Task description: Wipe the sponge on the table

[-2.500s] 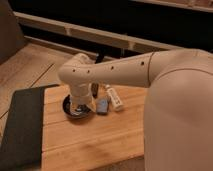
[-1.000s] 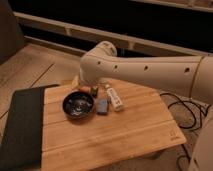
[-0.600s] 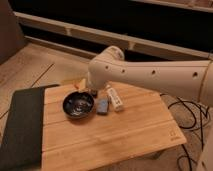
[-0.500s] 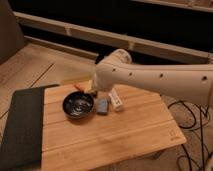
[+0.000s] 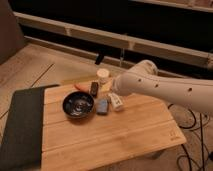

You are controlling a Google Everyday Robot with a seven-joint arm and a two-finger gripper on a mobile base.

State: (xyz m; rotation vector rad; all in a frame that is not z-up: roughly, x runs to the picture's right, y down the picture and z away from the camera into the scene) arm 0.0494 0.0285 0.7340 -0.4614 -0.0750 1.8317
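The sponge (image 5: 102,106) is a small grey-blue block lying flat on the wooden table (image 5: 125,137), just right of a black bowl (image 5: 78,105). My white arm (image 5: 155,86) reaches in from the right. Its end hangs over the back of the table, above and right of the sponge and apart from it. My gripper shows at the left of that end of the arm, and nothing from the table is held in it.
A white dotted strip (image 5: 116,101) lies right of the sponge. Behind it sit a small black block (image 5: 94,88), a white cup (image 5: 103,75) and an orange piece (image 5: 80,86). A dark mat (image 5: 22,125) covers the table's left side. Cables (image 5: 192,125) trail on the floor at right.
My arm has swung to the right, away from the bowl, which it covered earlier. The sponge and the other things on the table have stayed where they were.
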